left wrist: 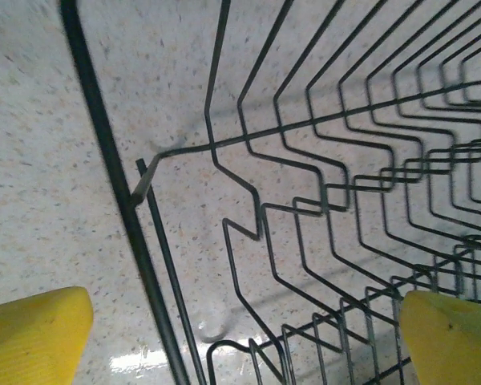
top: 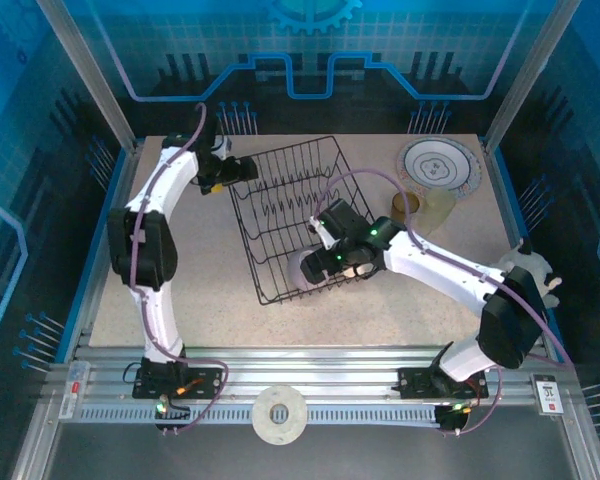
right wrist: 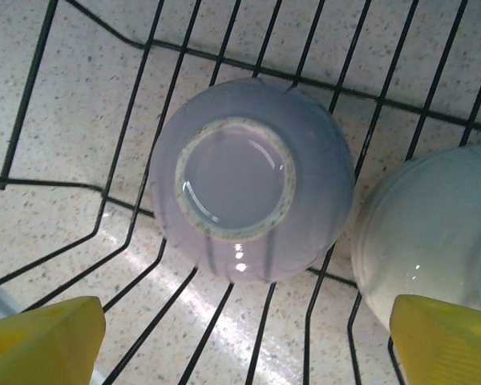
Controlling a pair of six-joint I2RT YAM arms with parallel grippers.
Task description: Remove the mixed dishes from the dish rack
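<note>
Top external view: a white tag on the front rail bears a mark too small to read, and the dish rack stands mid-table. The fingers of the right gripper are spread wide over an upturned lilac bowl in the rack, a paler dish beside it cut off at the frame edge. The fingers of the left gripper, spread too, straddle the rack's rim wire.

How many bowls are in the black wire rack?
2. A purplish bowl sits upside down on the rack wires in the right wrist view; a white bowl lies beside it at the right edge, partly cut off. The right arm may hide others from above.
</note>
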